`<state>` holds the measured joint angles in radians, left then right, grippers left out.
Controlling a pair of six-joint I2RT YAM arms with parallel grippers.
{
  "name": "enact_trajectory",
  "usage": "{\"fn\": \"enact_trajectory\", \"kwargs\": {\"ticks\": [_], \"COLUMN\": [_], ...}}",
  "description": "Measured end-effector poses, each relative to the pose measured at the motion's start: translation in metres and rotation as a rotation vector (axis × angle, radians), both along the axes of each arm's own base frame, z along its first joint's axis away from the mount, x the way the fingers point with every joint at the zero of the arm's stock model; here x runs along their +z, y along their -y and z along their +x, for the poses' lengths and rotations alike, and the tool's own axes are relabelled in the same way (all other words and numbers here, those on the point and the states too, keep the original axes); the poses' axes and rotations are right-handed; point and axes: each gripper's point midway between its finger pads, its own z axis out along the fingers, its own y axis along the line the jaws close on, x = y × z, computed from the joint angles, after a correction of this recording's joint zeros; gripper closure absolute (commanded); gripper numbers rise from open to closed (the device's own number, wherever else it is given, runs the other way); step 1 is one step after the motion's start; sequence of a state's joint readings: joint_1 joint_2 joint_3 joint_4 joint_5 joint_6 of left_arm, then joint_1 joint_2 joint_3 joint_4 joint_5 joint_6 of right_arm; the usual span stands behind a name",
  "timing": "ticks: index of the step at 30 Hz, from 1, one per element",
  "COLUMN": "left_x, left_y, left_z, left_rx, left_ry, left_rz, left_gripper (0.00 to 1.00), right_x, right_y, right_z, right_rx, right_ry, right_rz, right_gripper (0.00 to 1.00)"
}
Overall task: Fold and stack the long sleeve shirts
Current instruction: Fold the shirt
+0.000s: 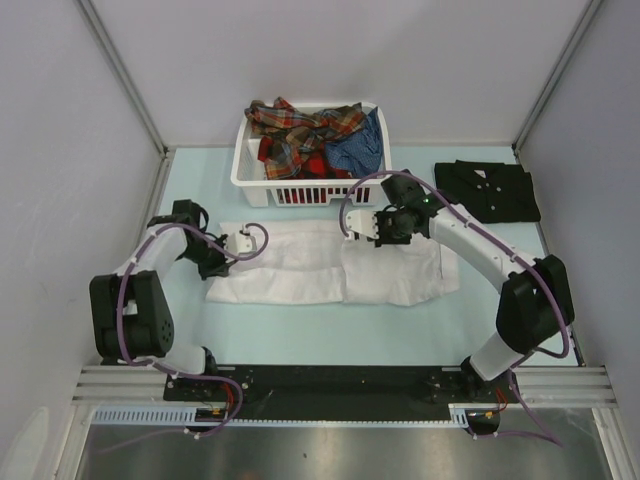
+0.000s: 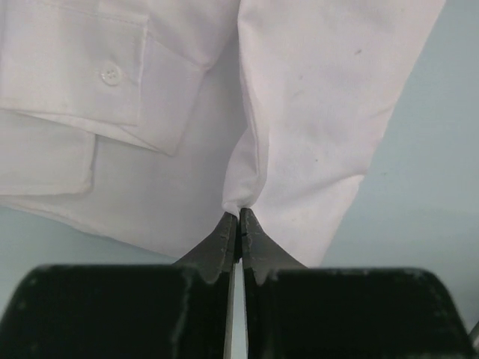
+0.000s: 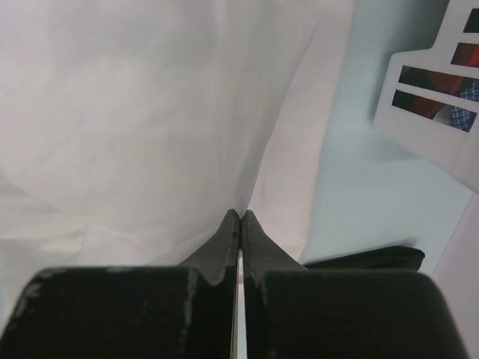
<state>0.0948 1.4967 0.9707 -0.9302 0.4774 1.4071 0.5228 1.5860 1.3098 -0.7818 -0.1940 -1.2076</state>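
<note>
A white long sleeve shirt lies spread flat across the middle of the table. My left gripper is at its left part; in the left wrist view the gripper is shut on a small pinched fold of the white shirt, beside a buttoned cuff. My right gripper is at the shirt's far edge near the middle, shut with a ridge of the white cloth running into its tips. A black shirt lies folded at the back right.
A white slatted basket stands at the back centre, just beyond the white shirt, holding a plaid shirt and a blue one. Its wall shows close in the right wrist view. Walls enclose the table.
</note>
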Motion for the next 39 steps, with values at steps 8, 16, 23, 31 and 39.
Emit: {"fn": "enact_trajectory", "kwargs": {"ticks": [8, 16, 23, 31, 39], "left_x": [-0.016, -0.013, 0.048, 0.063, 0.009], "left_y": [-0.004, -0.025, 0.013, 0.19, 0.282], "left_z": [0.011, 0.008, 0.009, -0.053, -0.085], "left_rx": [0.065, 0.192, 0.182, -0.088, -0.048], "left_ry": [-0.024, -0.033, 0.122, 0.067, -0.166], "left_rz": [0.005, -0.02, -0.155, -0.394, -0.391], "left_gripper": [0.66, 0.25, 0.25, 0.27, 0.31], "right_x": [-0.016, 0.003, 0.031, -0.006, -0.062], "right_y": [-0.004, 0.024, 0.097, 0.092, 0.115], "right_z": [0.017, 0.028, -0.005, -0.061, -0.055], "right_rx": [-0.025, -0.281, -0.63, -0.787, -0.968], "right_ry": [0.009, -0.082, -0.277, -0.553, -0.701], "right_rz": [-0.015, 0.098, 0.303, 0.306, 0.202], "right_gripper": [0.58, 0.26, 0.39, 0.43, 0.46]}}
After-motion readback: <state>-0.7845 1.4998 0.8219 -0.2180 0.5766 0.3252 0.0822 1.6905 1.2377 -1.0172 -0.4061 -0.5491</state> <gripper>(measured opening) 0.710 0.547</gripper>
